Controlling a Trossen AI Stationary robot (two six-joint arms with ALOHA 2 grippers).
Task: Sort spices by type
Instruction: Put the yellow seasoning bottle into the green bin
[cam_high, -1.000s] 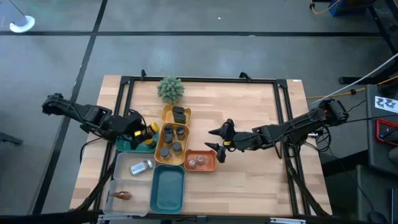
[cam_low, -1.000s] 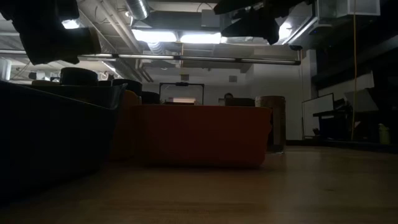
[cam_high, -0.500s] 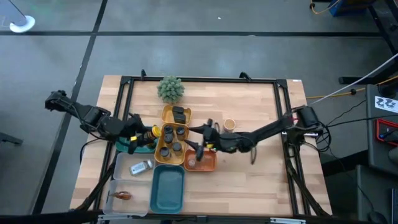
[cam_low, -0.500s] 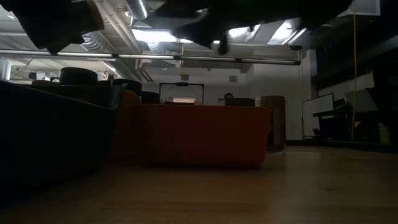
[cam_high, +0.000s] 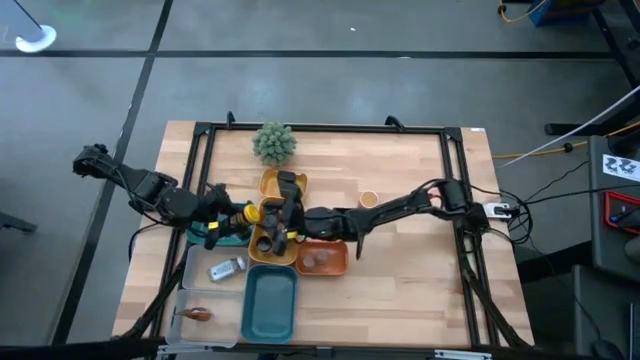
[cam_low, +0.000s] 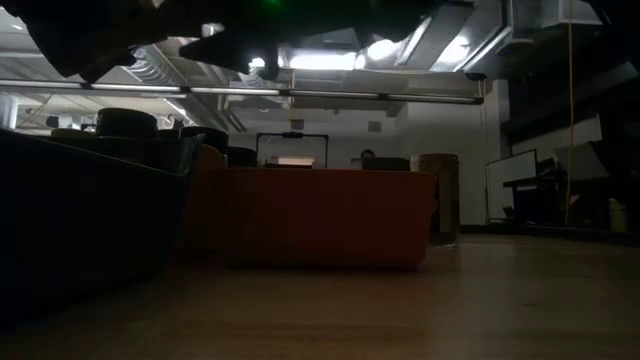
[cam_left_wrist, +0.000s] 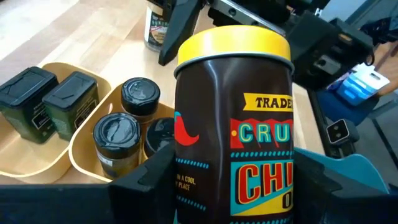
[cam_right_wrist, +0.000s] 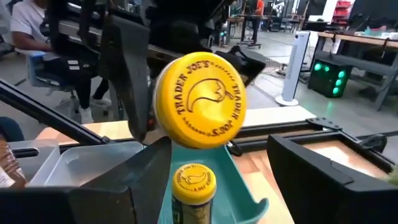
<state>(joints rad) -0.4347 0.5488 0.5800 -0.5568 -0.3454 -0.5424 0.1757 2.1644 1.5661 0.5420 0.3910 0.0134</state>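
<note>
The right claw (cam_high: 268, 226) has swept across the bench, fingers spread, facing the yellow-capped jar (cam_left_wrist: 233, 127) pinched in the left claw (cam_high: 238, 215). A handover looks imminent.

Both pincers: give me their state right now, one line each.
Left pincer: closed on the yellow-capped jar.
Right pincer: open, holding nothing, facing the jar's cap over the yellow tray.

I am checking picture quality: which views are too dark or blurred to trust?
Low view: the ceiling lamps backlight it, so the orange tray and the arms are dark shapes. Left wrist view: evenly lit, the yellow-capped jar sharp. Right wrist view: the cap is sharp, the room behind soft. High view: even light, no glare.
</note>
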